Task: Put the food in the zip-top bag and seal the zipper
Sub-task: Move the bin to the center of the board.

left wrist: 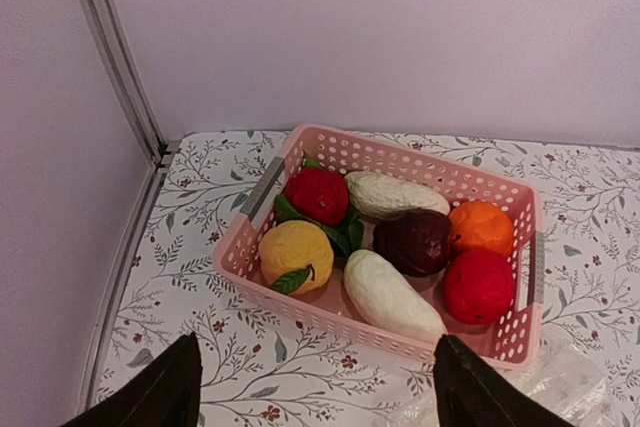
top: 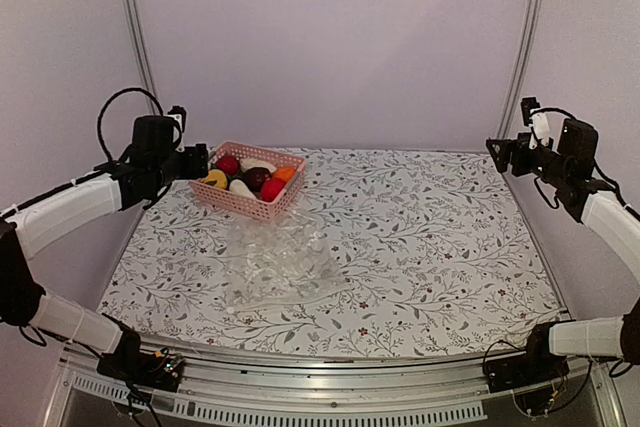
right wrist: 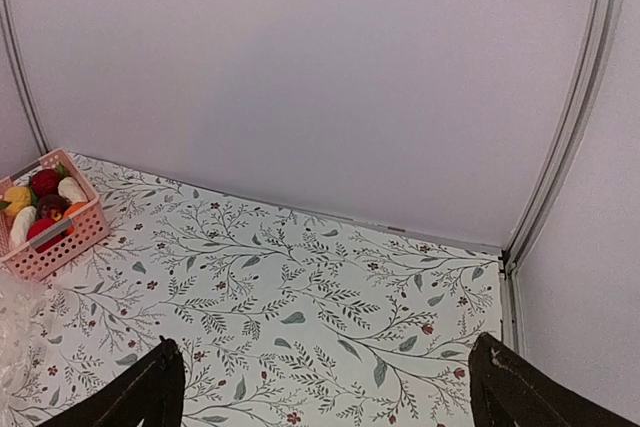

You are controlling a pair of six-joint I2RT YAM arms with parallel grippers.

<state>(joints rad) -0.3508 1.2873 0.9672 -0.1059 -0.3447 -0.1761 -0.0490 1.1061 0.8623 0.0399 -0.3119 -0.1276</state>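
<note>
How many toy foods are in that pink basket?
7 in the pink basket: leafy red back left, back white beside it, purple centre, orange and plain red right, yellow and front white nearest. More may hide underneath.

Ahead of and below my left pincer [top: 193,161] sits the basket [left wrist: 430,165] with the food [left wrist: 415,242] in it, the bag [top: 278,267] on the table [top: 430,237] just nearer, far left of my right pincer [top: 498,152].

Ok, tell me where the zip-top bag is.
Top view: the zip-top bag lies left of centre on the table, just in front of the pink basket.
</note>
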